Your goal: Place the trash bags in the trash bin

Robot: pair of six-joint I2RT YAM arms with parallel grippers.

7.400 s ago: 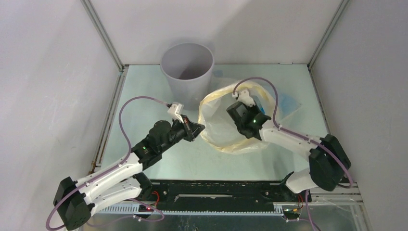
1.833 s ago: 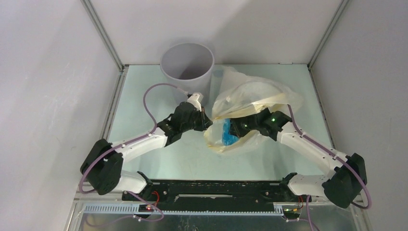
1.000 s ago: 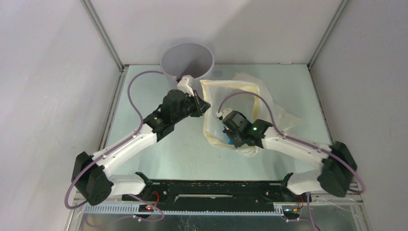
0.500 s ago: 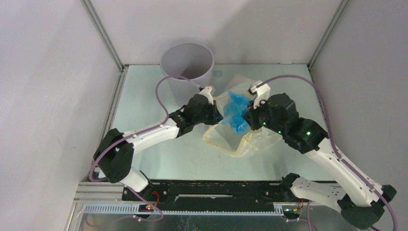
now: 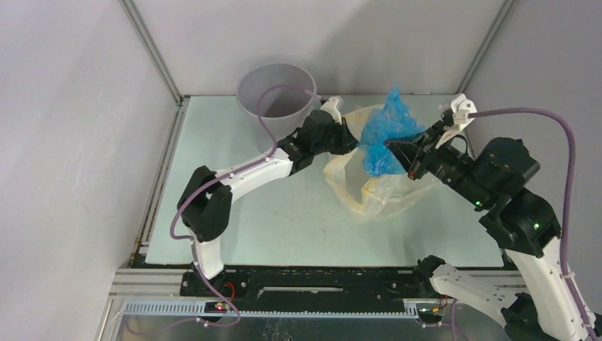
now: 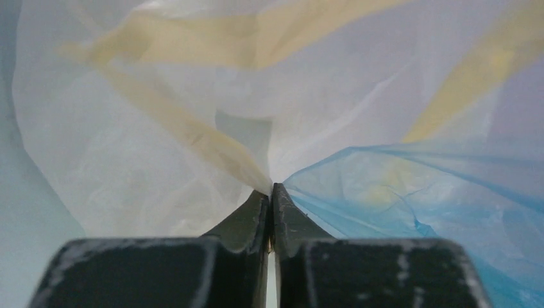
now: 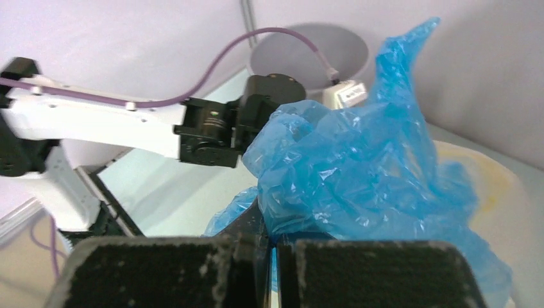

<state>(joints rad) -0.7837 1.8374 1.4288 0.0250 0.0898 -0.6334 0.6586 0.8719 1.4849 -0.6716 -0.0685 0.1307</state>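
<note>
I read my right claw (image 5: 399, 150) pinching the crinkly translucent blue plastic trash bag (image 5: 384, 130) above the bench (image 5: 284, 213), right of the round pale grey-lavender plastic trash bin (image 5: 246, 106), while my left claw (image 6: 271, 192) pinches the larger pale yellow translucent plastic bag (image 5: 380, 195).

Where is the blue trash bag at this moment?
In the top view the blue bag is right of centre, pinched in the right gripper over the pale yellow bag, right of the trash bin.
</note>
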